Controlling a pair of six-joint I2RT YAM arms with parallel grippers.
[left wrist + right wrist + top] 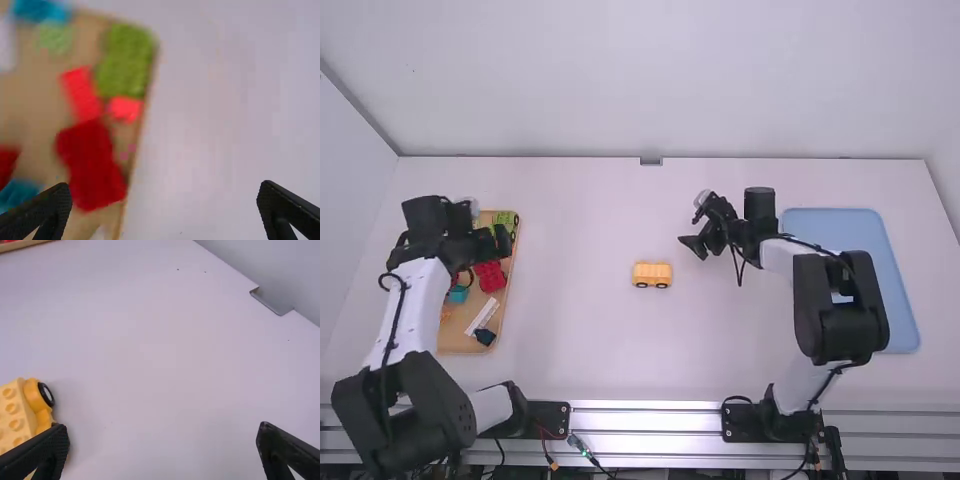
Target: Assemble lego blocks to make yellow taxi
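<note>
A yellow block-built vehicle with black wheels (652, 274) stands near the table's middle; its studded yellow top (12, 412) appears at the lower left of the right wrist view. My right gripper (694, 246) is just right of and beyond the vehicle, with its fingers (162, 450) wide apart and nothing between them. Over the parts tray at the left, my left gripper (500, 243) hangs above the right rim. In the left wrist view, that gripper (165, 210) is open and empty, near a red block piece (92, 165).
The wooden tray (460, 345) at the left holds several pieces: a green one (504, 219), a red one (490, 276), a white strip (481, 317) and a blue one (458, 293). Under the right arm lies a light blue tray (895, 300). A back wall borders the table.
</note>
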